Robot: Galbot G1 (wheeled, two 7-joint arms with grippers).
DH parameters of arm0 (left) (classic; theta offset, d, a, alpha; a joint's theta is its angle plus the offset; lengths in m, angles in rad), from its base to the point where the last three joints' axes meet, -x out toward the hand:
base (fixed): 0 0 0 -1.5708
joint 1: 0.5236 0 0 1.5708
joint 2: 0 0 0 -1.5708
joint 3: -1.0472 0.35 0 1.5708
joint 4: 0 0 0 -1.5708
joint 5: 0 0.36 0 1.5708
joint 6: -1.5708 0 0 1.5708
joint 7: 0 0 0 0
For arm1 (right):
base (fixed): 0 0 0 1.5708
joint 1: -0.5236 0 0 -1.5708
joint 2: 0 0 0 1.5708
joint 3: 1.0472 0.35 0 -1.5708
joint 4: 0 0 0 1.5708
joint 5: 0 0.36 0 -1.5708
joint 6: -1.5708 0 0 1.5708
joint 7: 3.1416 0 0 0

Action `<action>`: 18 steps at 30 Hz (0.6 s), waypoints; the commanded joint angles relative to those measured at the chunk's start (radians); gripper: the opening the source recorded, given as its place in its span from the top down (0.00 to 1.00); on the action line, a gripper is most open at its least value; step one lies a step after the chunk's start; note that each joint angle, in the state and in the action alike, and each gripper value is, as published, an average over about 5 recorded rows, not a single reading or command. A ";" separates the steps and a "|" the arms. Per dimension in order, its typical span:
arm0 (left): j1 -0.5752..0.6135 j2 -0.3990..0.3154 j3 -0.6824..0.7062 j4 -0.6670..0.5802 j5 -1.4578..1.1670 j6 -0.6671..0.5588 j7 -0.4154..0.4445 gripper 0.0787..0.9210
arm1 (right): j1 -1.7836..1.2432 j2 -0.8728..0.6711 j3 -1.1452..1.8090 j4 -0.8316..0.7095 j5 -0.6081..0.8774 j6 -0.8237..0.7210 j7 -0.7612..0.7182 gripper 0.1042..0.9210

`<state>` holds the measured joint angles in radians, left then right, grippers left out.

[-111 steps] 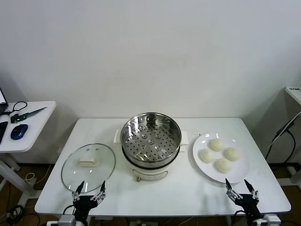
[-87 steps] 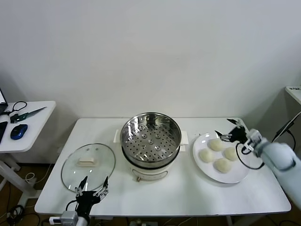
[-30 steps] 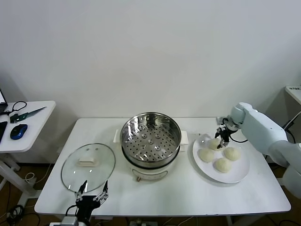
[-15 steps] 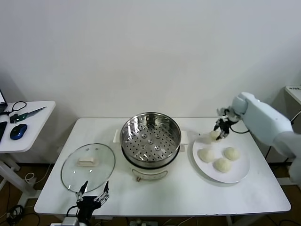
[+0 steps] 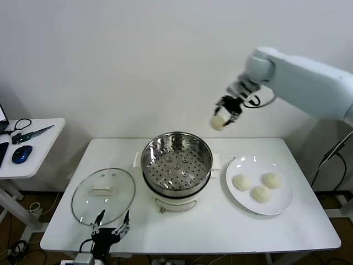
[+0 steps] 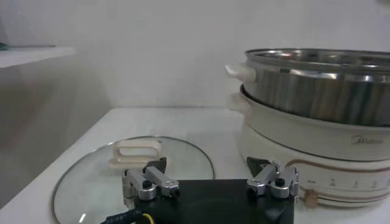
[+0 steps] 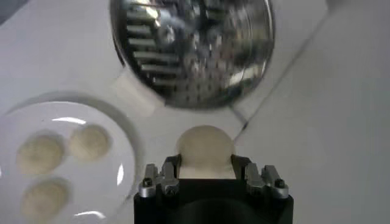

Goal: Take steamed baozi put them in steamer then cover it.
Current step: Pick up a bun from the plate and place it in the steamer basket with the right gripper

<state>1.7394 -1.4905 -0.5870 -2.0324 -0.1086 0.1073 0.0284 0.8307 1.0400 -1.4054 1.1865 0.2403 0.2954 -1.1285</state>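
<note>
My right gripper (image 5: 224, 114) is shut on one off-white baozi (image 5: 218, 122) and holds it high in the air, above and just right of the steamer (image 5: 177, 163). In the right wrist view the baozi (image 7: 205, 147) sits between the fingers with the steamer's perforated tray (image 7: 192, 50) below. Three baozi (image 5: 261, 185) lie on the white plate (image 5: 282, 205) to the steamer's right. The glass cover (image 5: 103, 191) with its cream handle lies flat on the table left of the steamer. My left gripper (image 5: 110, 228) is open and parked at the table's front edge by the cover.
A white side table (image 5: 27, 149) at the far left carries a mouse and cables. The white wall stands close behind the table. The left wrist view shows the cover (image 6: 131, 164) and the steamer's white base (image 6: 317, 146) near the parked gripper.
My right gripper closed on one baozi on the plate, lifted it and carried it up and left toward the steamer. The plate went from four baozi to three. The left arm stayed parked.
</note>
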 commanded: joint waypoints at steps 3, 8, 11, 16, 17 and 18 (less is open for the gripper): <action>0.003 0.000 0.001 -0.005 0.012 -0.009 -0.001 0.12 | 0.042 0.138 -0.108 0.241 -0.263 0.305 0.156 0.41; 0.010 -0.004 -0.001 -0.007 0.024 -0.021 -0.002 0.12 | -0.168 0.207 -0.010 0.010 -0.490 0.390 0.234 0.41; 0.017 -0.005 -0.004 -0.004 0.022 -0.029 -0.003 0.12 | -0.268 0.246 0.053 -0.103 -0.566 0.421 0.263 0.41; 0.021 -0.006 -0.007 0.004 0.020 -0.038 -0.005 0.12 | -0.369 0.316 0.143 -0.255 -0.688 0.476 0.278 0.41; 0.020 -0.006 -0.008 0.005 0.019 -0.039 -0.005 0.12 | -0.379 0.328 0.154 -0.278 -0.700 0.483 0.278 0.41; 0.019 -0.007 -0.010 0.007 0.018 -0.039 -0.005 0.12 | -0.389 0.338 0.165 -0.300 -0.711 0.489 0.278 0.41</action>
<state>1.7588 -1.4953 -0.5950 -2.0301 -0.0931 0.0745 0.0235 0.6107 1.2674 -1.3423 1.0862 -0.2329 0.6588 -0.9180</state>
